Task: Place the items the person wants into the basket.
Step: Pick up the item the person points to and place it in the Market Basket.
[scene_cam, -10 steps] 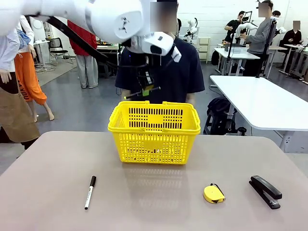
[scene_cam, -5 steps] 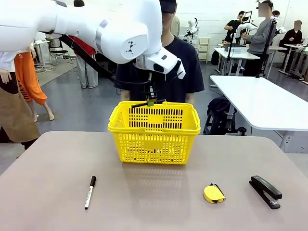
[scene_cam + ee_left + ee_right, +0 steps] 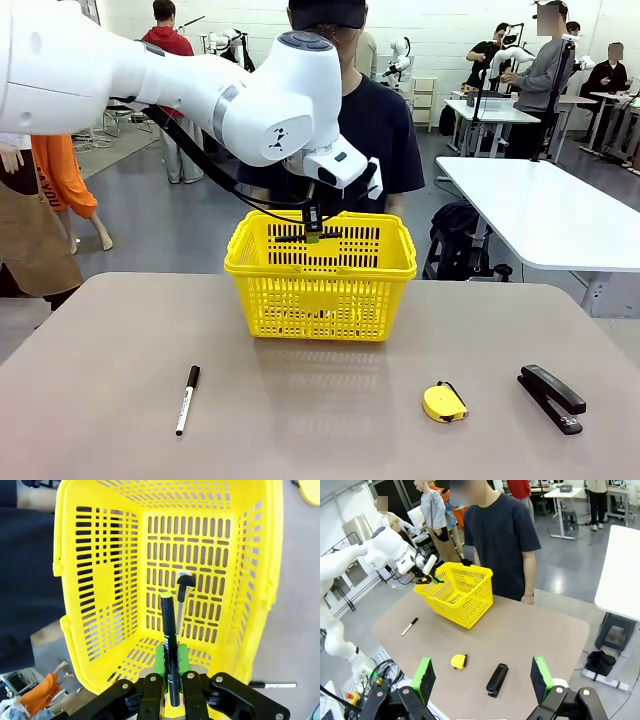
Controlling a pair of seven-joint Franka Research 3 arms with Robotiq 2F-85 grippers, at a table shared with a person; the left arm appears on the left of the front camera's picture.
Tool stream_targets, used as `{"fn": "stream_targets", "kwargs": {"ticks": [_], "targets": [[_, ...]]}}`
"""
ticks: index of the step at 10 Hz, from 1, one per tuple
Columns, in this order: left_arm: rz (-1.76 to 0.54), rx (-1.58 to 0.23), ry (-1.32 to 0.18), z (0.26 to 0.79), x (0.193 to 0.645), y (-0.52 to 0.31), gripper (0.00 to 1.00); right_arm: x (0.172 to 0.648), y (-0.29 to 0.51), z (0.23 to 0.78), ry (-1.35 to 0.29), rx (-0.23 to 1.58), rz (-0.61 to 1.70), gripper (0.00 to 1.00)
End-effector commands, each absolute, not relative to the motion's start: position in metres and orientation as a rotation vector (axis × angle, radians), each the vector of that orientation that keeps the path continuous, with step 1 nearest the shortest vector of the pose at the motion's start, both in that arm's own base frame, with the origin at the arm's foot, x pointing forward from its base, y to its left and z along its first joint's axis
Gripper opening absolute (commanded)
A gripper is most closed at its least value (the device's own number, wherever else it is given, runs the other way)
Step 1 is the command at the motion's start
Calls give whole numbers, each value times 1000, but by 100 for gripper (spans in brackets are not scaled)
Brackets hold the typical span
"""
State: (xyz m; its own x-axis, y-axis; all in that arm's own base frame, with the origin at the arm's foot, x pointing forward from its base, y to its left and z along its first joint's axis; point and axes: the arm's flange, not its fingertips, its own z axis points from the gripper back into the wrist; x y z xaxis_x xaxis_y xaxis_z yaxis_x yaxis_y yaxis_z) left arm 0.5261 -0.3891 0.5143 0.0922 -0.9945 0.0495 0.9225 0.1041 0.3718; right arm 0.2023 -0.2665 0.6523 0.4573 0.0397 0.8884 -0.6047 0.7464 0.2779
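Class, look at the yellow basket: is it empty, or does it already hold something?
Not empty: the left wrist view shows a box cutter lying on the slotted floor of the basket.

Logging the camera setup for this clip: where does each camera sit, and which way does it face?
Front: fixed on the robot's side, facing the person across the table; left arm enters from picture left.
Left wrist: looks down into the basket; left gripper shut on the pen.
Right wrist: high, facing table and person; right gripper open.
Shared: all three show the basket.
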Motion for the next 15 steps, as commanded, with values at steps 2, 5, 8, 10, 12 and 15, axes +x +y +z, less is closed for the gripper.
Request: {"fn": "stream_targets", "kwargs": {"ticks": [2,5,8,10,12,15], "targets": [[-1505,239,-276,514,566,-389,11,204,-266,652,-1057,643,447,100],[-1507,175,-186,489,586,-379,11,204,-266,652,-1057,643,447,100],[-1501,136,-155,474,580,-376,11,204,-266,652,-1057,643,447,100],[-1515,140,-139,474,574,-376,11,204,-266,652,-1057,643,447,100],[-1514,122,-132,475,573,-377,71,204,-266,652,-1057,643,447,100],[-1517,122,-127,477,569,-375,100,204,-266,652,-1057,643,447,100]]}}
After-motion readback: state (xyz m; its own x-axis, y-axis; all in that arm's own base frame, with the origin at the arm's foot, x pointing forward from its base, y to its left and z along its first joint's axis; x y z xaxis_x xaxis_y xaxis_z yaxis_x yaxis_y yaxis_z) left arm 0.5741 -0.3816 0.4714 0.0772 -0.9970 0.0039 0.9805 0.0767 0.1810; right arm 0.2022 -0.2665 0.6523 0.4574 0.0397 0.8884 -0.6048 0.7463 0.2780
